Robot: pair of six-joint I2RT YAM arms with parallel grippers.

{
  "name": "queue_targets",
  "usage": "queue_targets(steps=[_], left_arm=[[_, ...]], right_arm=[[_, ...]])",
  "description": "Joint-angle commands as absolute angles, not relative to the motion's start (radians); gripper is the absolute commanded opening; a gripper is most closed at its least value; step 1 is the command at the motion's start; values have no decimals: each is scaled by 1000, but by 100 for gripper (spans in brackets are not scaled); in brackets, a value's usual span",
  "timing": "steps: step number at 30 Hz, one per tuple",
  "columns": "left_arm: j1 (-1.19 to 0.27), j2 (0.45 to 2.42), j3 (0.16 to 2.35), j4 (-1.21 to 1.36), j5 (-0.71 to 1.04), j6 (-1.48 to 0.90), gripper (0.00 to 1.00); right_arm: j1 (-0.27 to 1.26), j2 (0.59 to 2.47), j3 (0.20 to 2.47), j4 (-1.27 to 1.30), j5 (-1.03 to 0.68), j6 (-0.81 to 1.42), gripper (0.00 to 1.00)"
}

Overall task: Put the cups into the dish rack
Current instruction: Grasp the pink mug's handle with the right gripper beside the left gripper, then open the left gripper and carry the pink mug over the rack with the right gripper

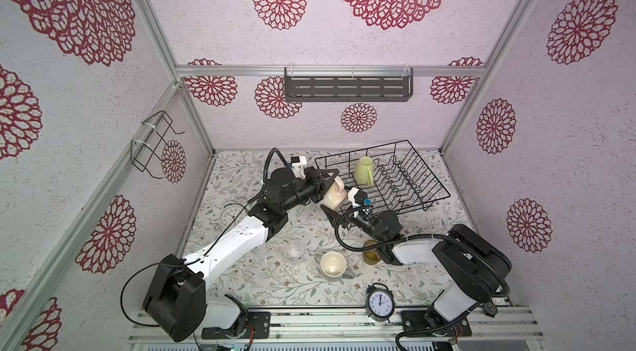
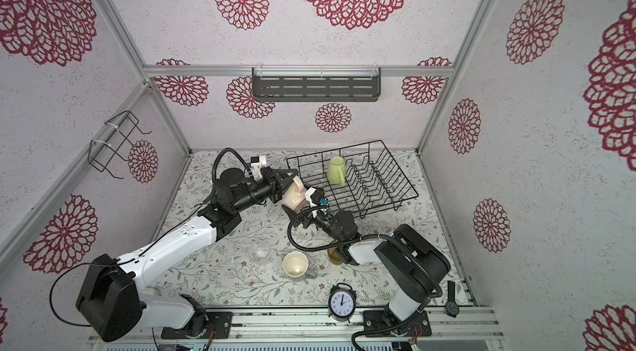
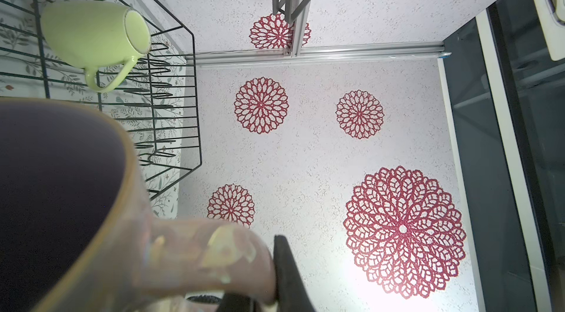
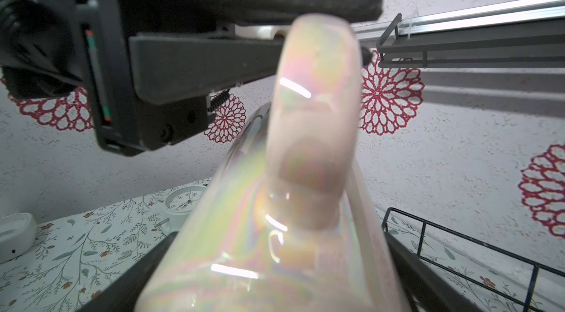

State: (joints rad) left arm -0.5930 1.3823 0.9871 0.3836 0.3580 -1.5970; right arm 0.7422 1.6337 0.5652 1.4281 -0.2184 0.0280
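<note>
1. Nearest the arms' bases, the black alarm clock (image 1: 379,301) stood on the floral table (image 1: 275,284). Just beyond it, the grey mug with cream inside (image 1: 333,263), the small clear glass (image 1: 295,252) and the amber glass tumbler (image 1: 371,253) waited upright, well apart from the rack.
2. Further in, the right gripper (image 4: 280,232) had its jaws spread wide on either side of the tall pale pink mug (image 1: 334,194). Whether its fingers pressed the body could not be told.
3. The pink mug hung tilted in the air at the left rim of the dish rack (image 1: 429,167), not yet inside.
4. The left gripper (image 1: 331,179) was clamped tight on the mug's handle (image 4: 315,111).
5. The mug looked like rigid glazed ceramic: fairly heavy, breakable, and slick under its pearly sheen. Held by the handle alone it would likely swing, so a hold across the body seemed steadier, provided the fingers closed squarely on that glossy curve.
6. Farthest off, the yellow-green mug (image 1: 364,170) sat in the rack beside the zigzag dividers, apparently mouth down.
7. No dark teal mug was visible.
</note>
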Motion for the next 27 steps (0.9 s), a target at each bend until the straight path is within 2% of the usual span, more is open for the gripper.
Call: queue_targets(steps=[1,13,14,16,24,27], left_arm=[[-618,1339,1034,517,390,-1625,0],[-624,1339,1034,489,376,-1607,0],[-621,1340,1031,489,372,-1606,3],[-614,1347,1020,493,365,-1605,17],[-581,1402,1001,554,388,-1630,30],[-574,1418,995,562,379,-1631,39]], right_arm=[[753,1610,606,1508,-322,5,97],[733,1575,600,1428,-310,-8,81],[731,1569,597,1422,-310,-5,80],[721,1559,591,1397,-314,0,76],[658,1527,575,1310,-341,43,61],[627,1513,574,1261,-359,58,54]])
